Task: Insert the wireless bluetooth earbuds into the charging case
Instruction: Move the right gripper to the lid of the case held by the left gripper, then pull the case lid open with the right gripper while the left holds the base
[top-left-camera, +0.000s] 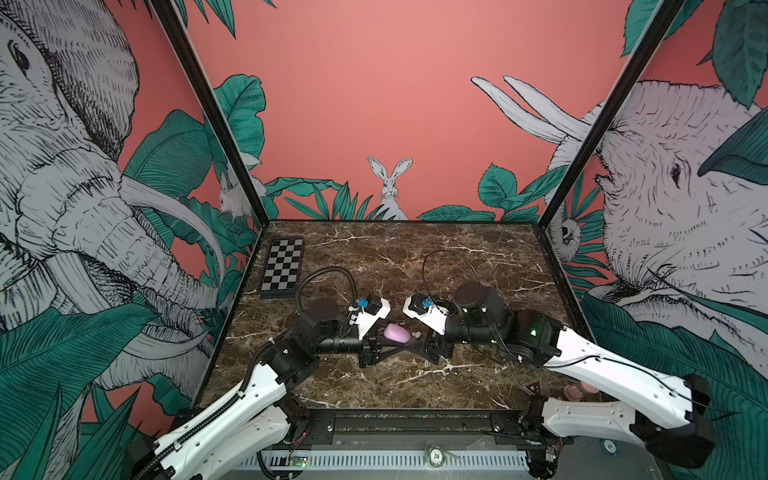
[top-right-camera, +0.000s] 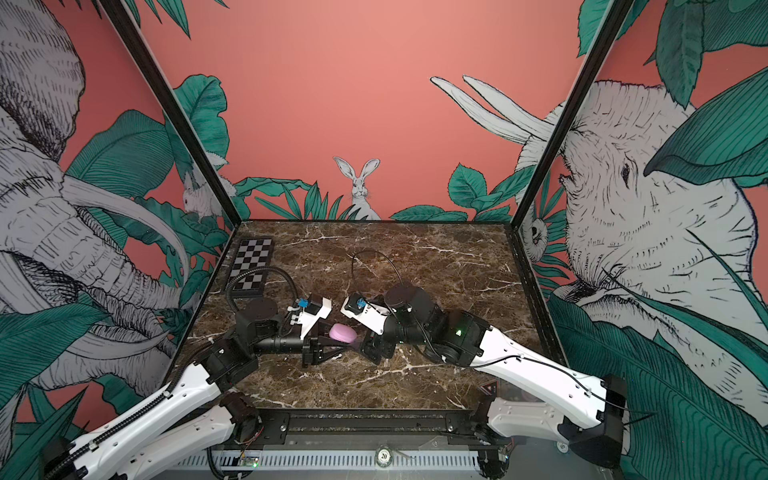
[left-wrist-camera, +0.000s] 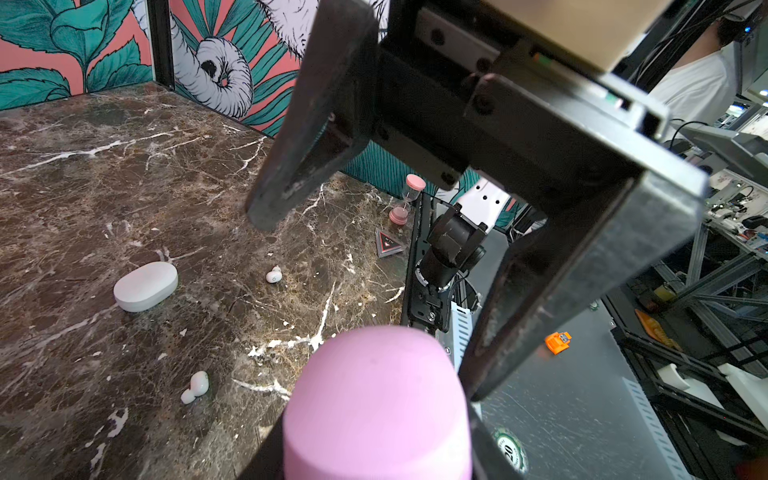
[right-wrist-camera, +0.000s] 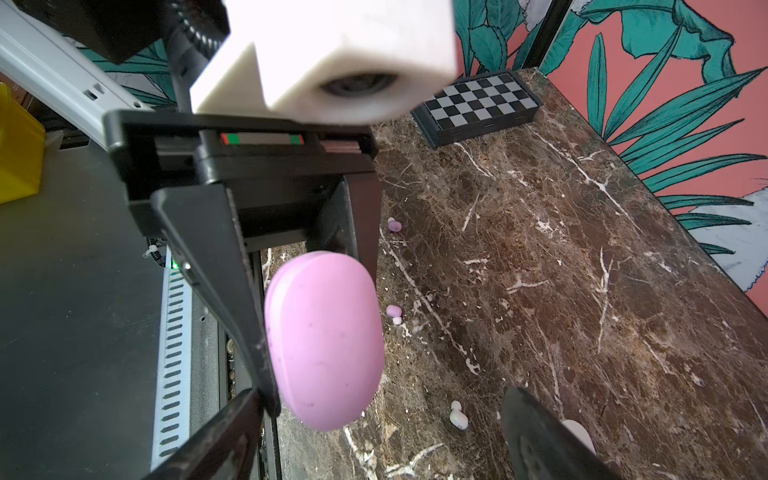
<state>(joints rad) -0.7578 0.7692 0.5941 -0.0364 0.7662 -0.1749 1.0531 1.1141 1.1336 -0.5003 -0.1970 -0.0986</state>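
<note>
My left gripper (top-left-camera: 392, 343) is shut on a lilac-purple charging case (top-left-camera: 395, 332), lid closed, held off the marble table (top-left-camera: 415, 257). Seen from the right wrist, its black fingers (right-wrist-camera: 208, 257) clamp the case (right-wrist-camera: 324, 345) on both sides. My right gripper (top-left-camera: 417, 345) faces it, open, its fingers (left-wrist-camera: 307, 124) spread round the case's free end without touching it. Two purple earbuds (right-wrist-camera: 394, 225) (right-wrist-camera: 394, 312) lie on the table beyond the case. Two white earbuds (left-wrist-camera: 274, 275) (left-wrist-camera: 196, 385) lie near a closed white case (left-wrist-camera: 145, 286).
A chessboard box (top-left-camera: 282, 266) sits at the back left. A pink sand timer (left-wrist-camera: 409, 199) and a triangular sticker (left-wrist-camera: 388, 243) are at the table's front right corner. Patterned walls close three sides; a black rail (top-left-camera: 415, 419) runs along the front.
</note>
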